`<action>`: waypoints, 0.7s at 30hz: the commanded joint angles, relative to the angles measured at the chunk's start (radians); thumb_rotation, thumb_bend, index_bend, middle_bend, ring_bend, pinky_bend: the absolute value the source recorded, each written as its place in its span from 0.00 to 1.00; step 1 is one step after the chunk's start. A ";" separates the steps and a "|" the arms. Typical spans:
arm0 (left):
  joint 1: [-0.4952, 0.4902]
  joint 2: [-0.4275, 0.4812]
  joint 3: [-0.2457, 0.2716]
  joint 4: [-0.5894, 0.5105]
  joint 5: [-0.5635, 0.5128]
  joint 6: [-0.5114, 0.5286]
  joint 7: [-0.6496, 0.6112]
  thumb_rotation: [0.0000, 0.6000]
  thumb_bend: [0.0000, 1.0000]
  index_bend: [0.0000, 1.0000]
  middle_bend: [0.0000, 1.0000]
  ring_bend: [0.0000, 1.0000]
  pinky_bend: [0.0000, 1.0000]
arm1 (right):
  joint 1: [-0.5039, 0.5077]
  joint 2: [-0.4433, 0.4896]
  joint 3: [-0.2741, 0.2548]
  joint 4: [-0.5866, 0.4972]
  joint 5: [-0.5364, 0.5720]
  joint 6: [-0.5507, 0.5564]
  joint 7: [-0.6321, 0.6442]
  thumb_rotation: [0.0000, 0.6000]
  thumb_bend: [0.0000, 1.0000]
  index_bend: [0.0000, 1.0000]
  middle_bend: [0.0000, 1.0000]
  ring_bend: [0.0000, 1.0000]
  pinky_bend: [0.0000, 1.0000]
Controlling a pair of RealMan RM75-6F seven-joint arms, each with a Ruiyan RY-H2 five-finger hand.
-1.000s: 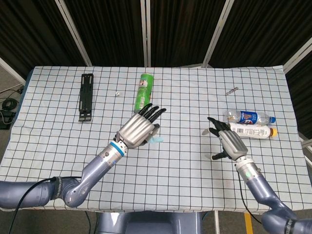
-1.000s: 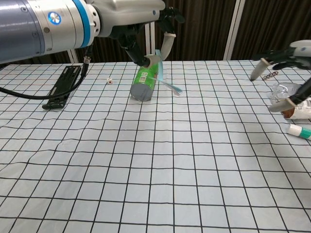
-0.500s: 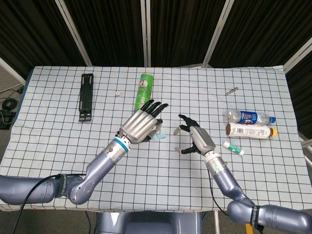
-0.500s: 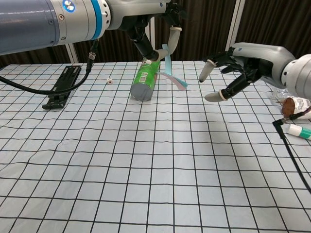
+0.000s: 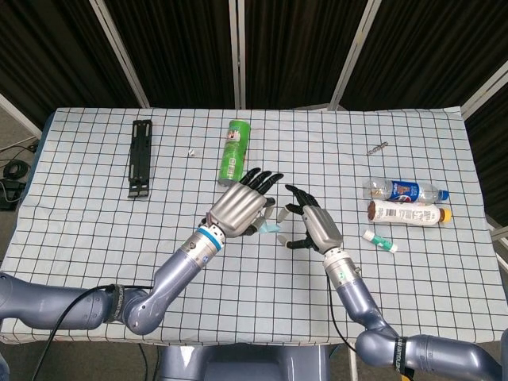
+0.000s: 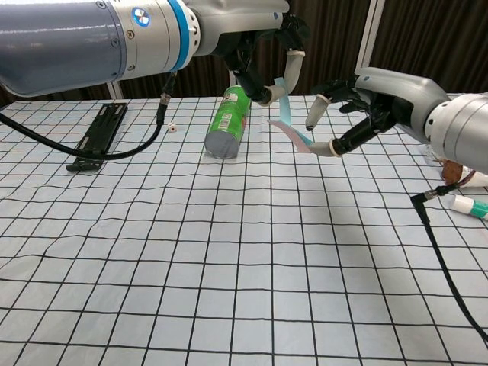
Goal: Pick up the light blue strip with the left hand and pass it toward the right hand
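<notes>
Since the earlier frames the right hand (image 6: 347, 114) has swung in from the bottles at 3 o'clock and now sits just beside the left hand (image 5: 242, 210). The left hand pinches the light blue strip (image 6: 288, 114) at its upper end, raised clear of the checked tablecloth (image 5: 95, 238), so the free tail hangs toward 4 o'clock for the taking. The right hand's fingers are spread, holding nothing, thumb apparently under that tail. The green can (image 5: 234, 149) lies behind at 11 o'clock.

Bright, even overhead light, soft shadows on the tablecloth (image 5: 95, 230), both views sharp against dark curtains (image 5: 175, 48).
</notes>
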 commanded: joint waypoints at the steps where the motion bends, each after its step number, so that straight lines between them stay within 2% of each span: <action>1: -0.006 -0.007 0.002 0.006 -0.010 0.008 -0.004 1.00 0.57 0.85 0.00 0.00 0.00 | -0.001 0.003 0.000 -0.003 0.002 -0.004 0.004 1.00 0.19 0.53 0.05 0.00 0.00; 13: -0.029 -0.024 -0.020 -0.003 -0.088 0.032 -0.047 1.00 0.58 0.85 0.00 0.00 0.00 | -0.001 0.001 -0.003 -0.016 0.006 0.000 0.002 1.00 0.20 0.54 0.05 0.00 0.00; 21: -0.041 -0.031 -0.018 -0.009 -0.107 0.048 -0.054 1.00 0.58 0.85 0.00 0.00 0.00 | -0.001 0.002 -0.003 -0.013 0.015 0.001 -0.003 1.00 0.22 0.55 0.05 0.00 0.00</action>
